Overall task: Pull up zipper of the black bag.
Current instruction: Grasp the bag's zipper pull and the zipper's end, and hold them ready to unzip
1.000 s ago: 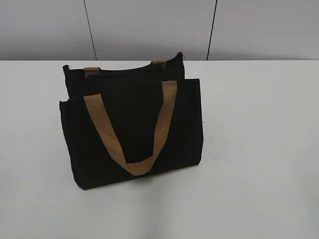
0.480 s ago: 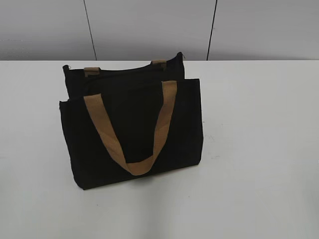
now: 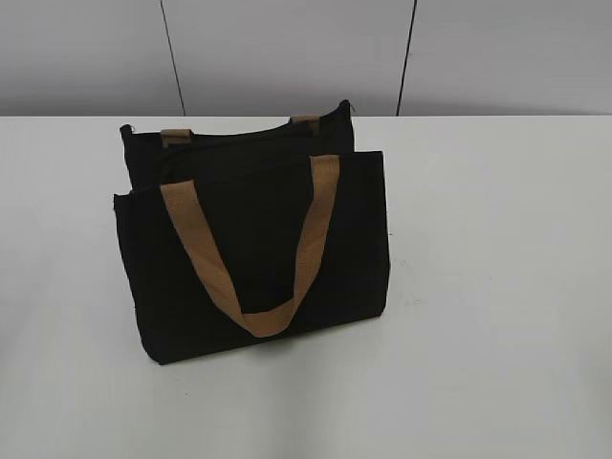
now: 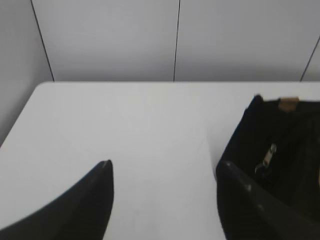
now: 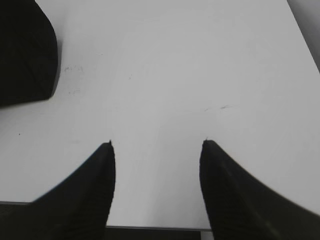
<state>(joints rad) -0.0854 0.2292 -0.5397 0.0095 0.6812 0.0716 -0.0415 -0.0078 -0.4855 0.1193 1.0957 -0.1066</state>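
The black bag stands upright on the white table, left of the middle in the exterior view, with a tan handle hanging down its front. In the left wrist view the bag is at the right edge, and a small silver zipper pull hangs on its end. My left gripper is open and empty, to the left of the bag. My right gripper is open and empty over bare table, with the bag's corner at its upper left. No gripper shows in the exterior view.
The white table reaches to a grey panelled wall at the back. Its near edge shows in the right wrist view. The table's left edge shows in the left wrist view.
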